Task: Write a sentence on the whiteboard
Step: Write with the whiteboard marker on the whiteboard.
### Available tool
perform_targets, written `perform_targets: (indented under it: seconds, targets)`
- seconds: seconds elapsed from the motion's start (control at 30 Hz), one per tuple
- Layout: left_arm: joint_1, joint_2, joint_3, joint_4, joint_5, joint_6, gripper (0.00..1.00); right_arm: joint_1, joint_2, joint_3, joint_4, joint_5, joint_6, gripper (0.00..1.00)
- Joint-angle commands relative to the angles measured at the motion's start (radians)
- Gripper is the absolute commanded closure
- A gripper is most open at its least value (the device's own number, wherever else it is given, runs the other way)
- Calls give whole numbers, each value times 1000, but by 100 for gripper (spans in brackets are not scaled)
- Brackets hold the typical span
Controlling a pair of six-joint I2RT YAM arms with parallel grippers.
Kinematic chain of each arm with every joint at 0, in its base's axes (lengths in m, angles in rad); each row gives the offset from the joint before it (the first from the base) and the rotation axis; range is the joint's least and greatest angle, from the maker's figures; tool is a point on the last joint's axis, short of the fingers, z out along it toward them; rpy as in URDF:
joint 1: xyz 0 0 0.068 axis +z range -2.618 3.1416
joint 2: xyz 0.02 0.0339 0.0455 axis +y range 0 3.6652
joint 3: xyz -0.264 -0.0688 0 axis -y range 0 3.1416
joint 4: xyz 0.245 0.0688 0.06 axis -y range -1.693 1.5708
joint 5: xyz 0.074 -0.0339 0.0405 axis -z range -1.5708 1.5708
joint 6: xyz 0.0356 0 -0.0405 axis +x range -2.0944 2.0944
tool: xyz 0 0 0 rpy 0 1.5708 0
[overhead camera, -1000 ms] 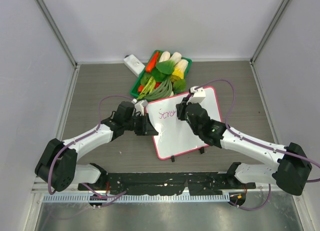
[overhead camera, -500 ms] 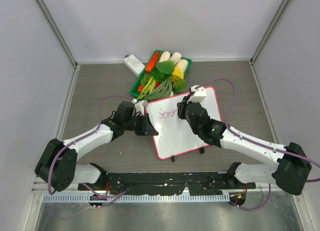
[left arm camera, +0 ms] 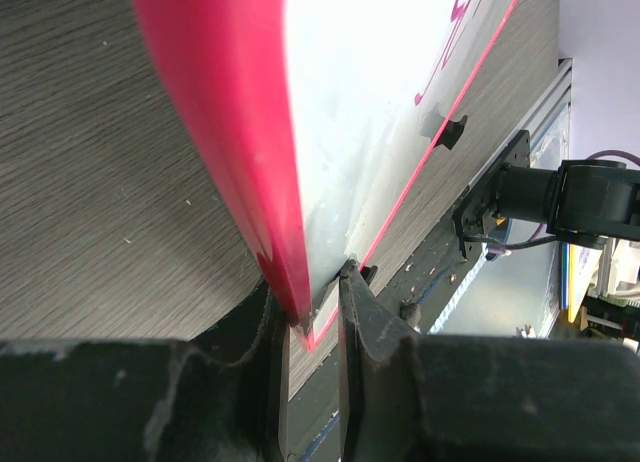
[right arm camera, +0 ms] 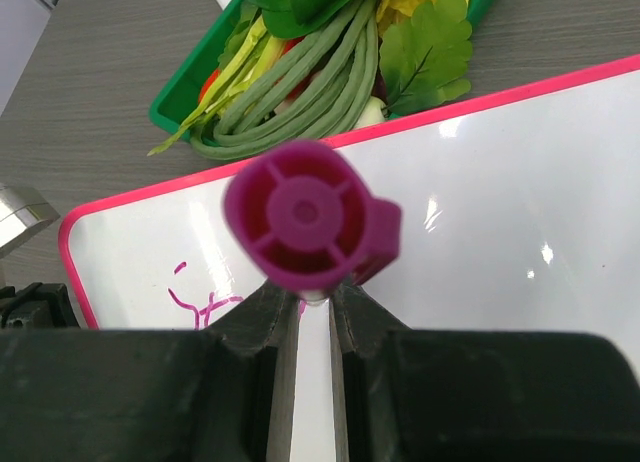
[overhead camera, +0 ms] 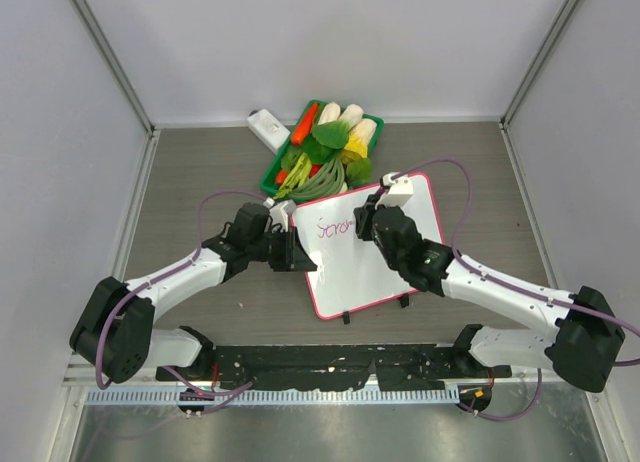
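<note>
Grey wood-grain table (overhead camera: 200, 172) inside plain light walls, that's your whole stage. Your whiteboard (overhead camera: 360, 267) sits about mid-table between the two arms, turned at a skew, with its far edge just beside the green basket (right arm camera: 185, 82) of vegetables. A small white block (overhead camera: 266, 130) lies just left of that basket, near the back wall.

Your left gripper (left arm camera: 315, 317) is clamped onto the board's left edge. In the left wrist view you can see the pink-red rim pinched right between the two black fingers.

Your right gripper (right arm camera: 313, 300) is closed around a magenta marker (right arm camera: 300, 217), which stands close to upright over the upper part of the board. From the right wrist camera you're looking straight down on its round back end, so the tip is hidden and I can't tell if it's touching the surface.

As for the sentence (overhead camera: 335, 228), only a few magenta letters show near the board's top left corner, something like "Stron". The rest of the white face is bare.
</note>
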Motion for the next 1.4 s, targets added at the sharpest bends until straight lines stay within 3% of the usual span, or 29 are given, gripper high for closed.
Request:
perform_targets:
  seconds: [0.0, 0.63, 0.87, 1.37]
  targets:
    - [-20, 23, -1, -107, -140, 99, 100, -6, -17, -25, -47, -14, 12, 99]
    - [-27, 18, -4, -110, -144, 98, 100, -6, -111, 24, -33, -5, -23, 98]
    - [-29, 14, -2, -112, -150, 98, 100, -38, -77, 61, -33, 15, -54, 98]
    - [-27, 18, -4, -116, -153, 99, 100, -78, -36, 44, -15, -105, -40, 98]
